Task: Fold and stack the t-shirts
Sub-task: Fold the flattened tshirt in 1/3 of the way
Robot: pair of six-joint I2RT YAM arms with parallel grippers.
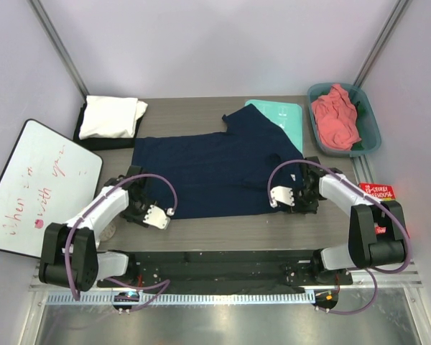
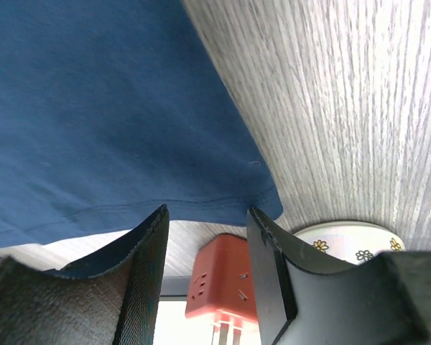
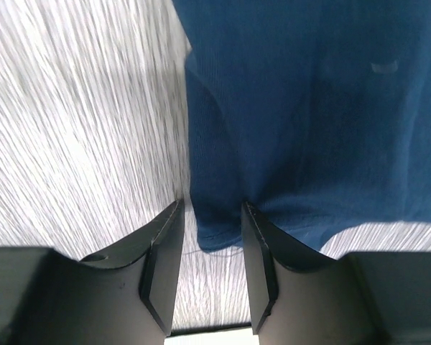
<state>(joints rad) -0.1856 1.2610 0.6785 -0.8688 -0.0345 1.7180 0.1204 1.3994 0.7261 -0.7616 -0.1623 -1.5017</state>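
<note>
A white t-shirt [image 1: 113, 115] is seen folded and laid on a black t-shirt [image 1: 100, 144] at the far left of the bench [image 1: 223, 230], so part of the stack is judged done. The navy t-shirt [image 1: 208, 172] is spread flat across the middle of the bench, one sleeve reaching to the mint-green board [image 1: 284, 115], and is not yet folded. A salmon pink t-shirt [image 1: 335, 118] lies crumpled in the teal tub [image 1: 372, 133] at the far right, not yet taken out. The left gripper [image 1: 156, 215] is set at the navy shirt's near left corner and the right gripper [image 1: 279, 195] at its near right corner. This layout is given by the top view alone. The wrist views show the jaws. The left pair is parted with nothing between, the hem lying just ahead. The right pair is parted with the shirt's corner lying between, unclamped. A red-orange block [image 2: 219, 284] and a flower-patterned rim [image 2: 345, 237] are shown plainly only in the left wrist view.
</note>
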